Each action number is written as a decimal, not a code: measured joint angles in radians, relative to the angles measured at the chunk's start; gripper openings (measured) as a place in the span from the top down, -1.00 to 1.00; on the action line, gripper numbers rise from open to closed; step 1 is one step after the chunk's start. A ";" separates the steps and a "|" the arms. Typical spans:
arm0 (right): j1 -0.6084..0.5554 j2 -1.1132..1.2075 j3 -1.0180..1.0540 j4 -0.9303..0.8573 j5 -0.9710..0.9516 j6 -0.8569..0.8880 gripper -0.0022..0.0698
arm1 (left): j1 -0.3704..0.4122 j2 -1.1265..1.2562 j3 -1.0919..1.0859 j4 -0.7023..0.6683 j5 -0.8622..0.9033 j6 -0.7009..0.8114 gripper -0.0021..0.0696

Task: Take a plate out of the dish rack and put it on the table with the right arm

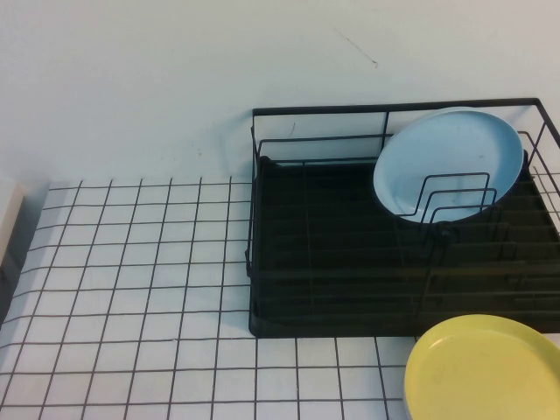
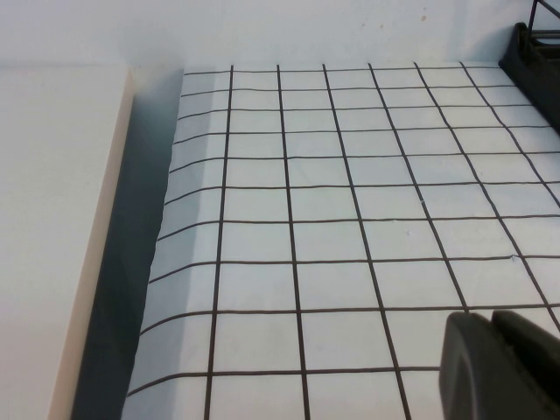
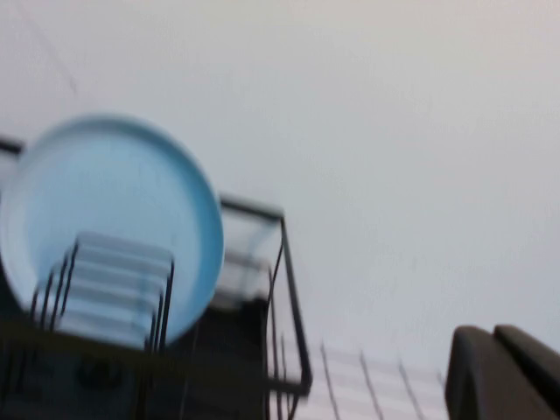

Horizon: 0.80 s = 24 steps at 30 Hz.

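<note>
Light-blue, round and glossy, the shallow plate (image 1: pixel 448 164) with its raised rim is standing almost on edge at the far right of the large black wire dish rack (image 1: pixel 332 262), leaning back against the rack's top rail, and the upright wire loops (image 1: pixel 455 197) are crossing its lower face. Its flat face is turning toward the robot's side, so its rim is offering itself from above.

White and flat, the table (image 1: pixel 131 289) with its grid of thin black lines is lying open to the left of the rack. A matte yellow plate (image 1: pixel 486 367) of like size is lying flat at the rack's near right corner.

In the right wrist view the plate (image 3: pixel 105 219) is lying ahead of the right gripper (image 3: pixel 503 372), which is well apart from it and nearer than the other arm. Its dark fingers are appearing pressed together, holding nothing.

The left gripper (image 2: pixel 500 363) is hovering low over the table (image 2: pixel 332 201), far from the rack, its fingers likewise together and empty.
</note>
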 joint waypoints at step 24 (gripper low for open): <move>0.000 0.004 -0.238 -0.026 -0.217 0.114 0.95 | 0.000 0.000 0.000 0.000 0.000 0.004 0.95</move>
